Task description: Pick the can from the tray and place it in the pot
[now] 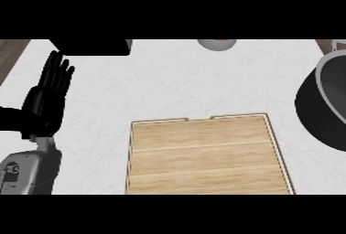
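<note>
White marbled tabletop [175, 82] spreads wide; at its far edge a small grey rounded object [217, 44] sits cut off, and a flat black block [94, 47] lies far left.

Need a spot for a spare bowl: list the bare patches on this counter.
Bare: the wooden tray; the white counter between the tray and the far edge; the strip between the left hand and the tray. Tighter: the gap between the tray and the pot.
</note>
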